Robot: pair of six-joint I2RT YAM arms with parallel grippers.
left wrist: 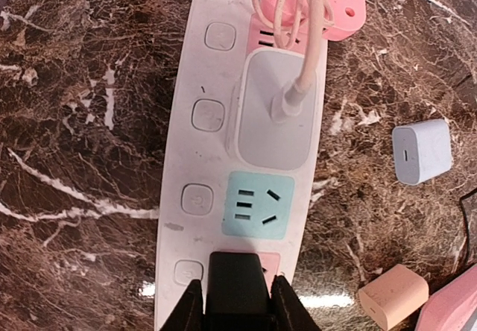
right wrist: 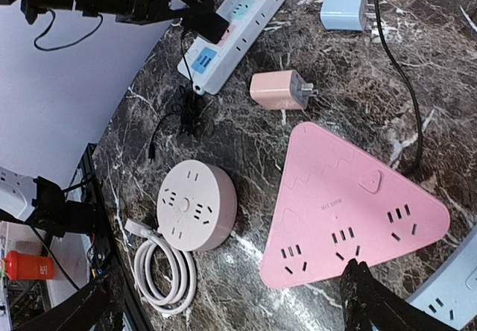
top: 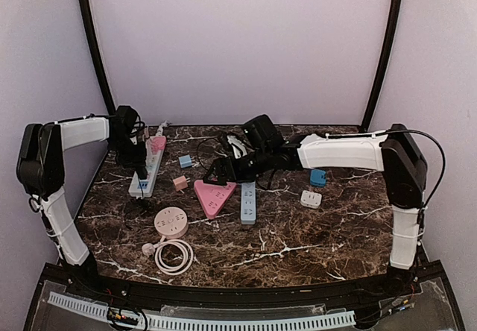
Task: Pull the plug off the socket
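One boxy black plug (left wrist: 237,286) sits in the white power strip (left wrist: 194,159) on the veined marble desk (left wrist: 74,122), apparently clamped by the left jaws. The right jaws stand wide above the pink triangular socket block (right wrist: 350,212).

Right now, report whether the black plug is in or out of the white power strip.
Apparently in: the black plug, clamped in the left end effector, sits flush on the strip, no prongs showing.

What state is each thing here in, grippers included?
black plug: in the white strip, gripped.
left gripper: shut on the black plug.
right gripper: open, holding nothing.
white adapter: plugged in.
teal socket: empty.
pink triangular strip: all sockets empty.
round pink strip: sockets empty, cord coiled.
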